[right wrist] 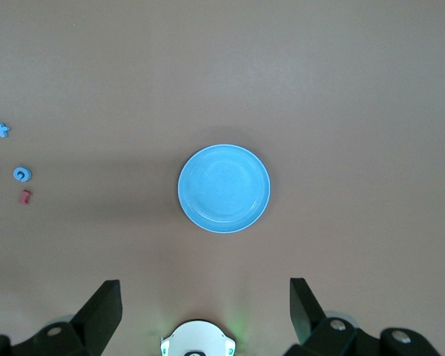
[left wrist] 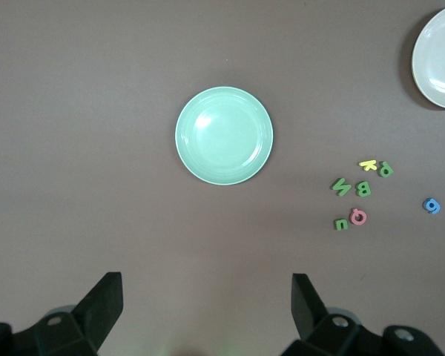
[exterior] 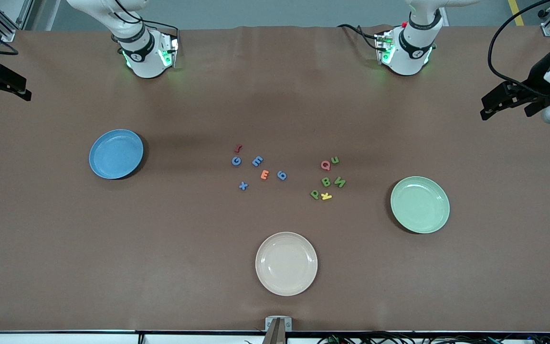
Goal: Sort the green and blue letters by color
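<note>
Four blue letters lie mid-table: G (exterior: 236,161), E (exterior: 257,161), 6 (exterior: 281,175) and X (exterior: 243,186). Toward the left arm's end sit the green letters u (exterior: 334,160), B (exterior: 325,181), N (exterior: 340,182) and P (exterior: 314,194). My left gripper (exterior: 499,102) (left wrist: 205,285) hangs open and empty high over the left arm's end of the table, looking down on the green plate (left wrist: 224,135). High over the right arm's end, my right gripper (exterior: 5,83) (right wrist: 205,291) is open and empty too, above the blue plate (right wrist: 224,188).
Among the letters lie a red piece (exterior: 238,148), an orange E (exterior: 264,175), a pink Q (exterior: 325,165) and a yellow K (exterior: 326,196). The blue plate (exterior: 116,154), green plate (exterior: 419,204) and cream plate (exterior: 286,263) hold nothing. Brown table all round.
</note>
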`<action>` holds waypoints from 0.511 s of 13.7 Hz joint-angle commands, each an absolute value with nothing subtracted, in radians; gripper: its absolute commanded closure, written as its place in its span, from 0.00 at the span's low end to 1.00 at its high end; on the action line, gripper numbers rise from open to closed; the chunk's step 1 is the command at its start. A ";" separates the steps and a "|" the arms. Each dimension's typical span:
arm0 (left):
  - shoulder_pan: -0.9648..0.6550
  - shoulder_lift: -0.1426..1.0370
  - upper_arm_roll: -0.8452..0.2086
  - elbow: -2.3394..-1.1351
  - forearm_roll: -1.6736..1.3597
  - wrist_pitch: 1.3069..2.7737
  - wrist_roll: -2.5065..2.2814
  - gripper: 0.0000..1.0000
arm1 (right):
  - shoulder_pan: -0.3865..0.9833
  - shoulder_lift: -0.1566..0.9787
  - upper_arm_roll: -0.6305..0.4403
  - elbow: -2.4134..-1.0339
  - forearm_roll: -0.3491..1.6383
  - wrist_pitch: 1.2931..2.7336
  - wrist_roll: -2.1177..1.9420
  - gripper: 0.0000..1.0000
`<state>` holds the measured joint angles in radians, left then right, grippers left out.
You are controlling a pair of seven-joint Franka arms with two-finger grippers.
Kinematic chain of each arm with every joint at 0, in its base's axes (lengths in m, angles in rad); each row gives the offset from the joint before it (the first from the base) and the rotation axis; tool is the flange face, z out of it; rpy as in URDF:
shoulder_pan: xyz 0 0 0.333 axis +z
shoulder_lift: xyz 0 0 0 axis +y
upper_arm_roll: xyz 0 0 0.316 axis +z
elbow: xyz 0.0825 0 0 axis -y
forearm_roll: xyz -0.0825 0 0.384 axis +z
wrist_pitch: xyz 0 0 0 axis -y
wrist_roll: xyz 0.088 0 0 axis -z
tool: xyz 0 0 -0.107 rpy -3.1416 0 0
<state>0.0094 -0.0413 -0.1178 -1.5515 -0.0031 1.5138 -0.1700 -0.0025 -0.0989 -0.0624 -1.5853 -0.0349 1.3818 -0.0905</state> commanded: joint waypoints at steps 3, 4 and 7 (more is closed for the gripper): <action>0.012 -0.051 -0.123 -1.543 0.017 1.500 -0.141 0.00 | -0.008 -0.117 -0.066 -1.603 -0.020 1.394 -0.092 0.00; 0.008 -0.049 -0.121 -1.537 0.017 1.502 -0.143 0.00 | -0.008 -0.117 -0.066 -1.605 -0.012 1.394 -0.092 0.00; 0.011 -0.023 -0.124 -1.514 0.031 1.493 -0.141 0.00 | -0.012 -0.118 -0.071 -1.603 0.018 1.410 -0.091 0.00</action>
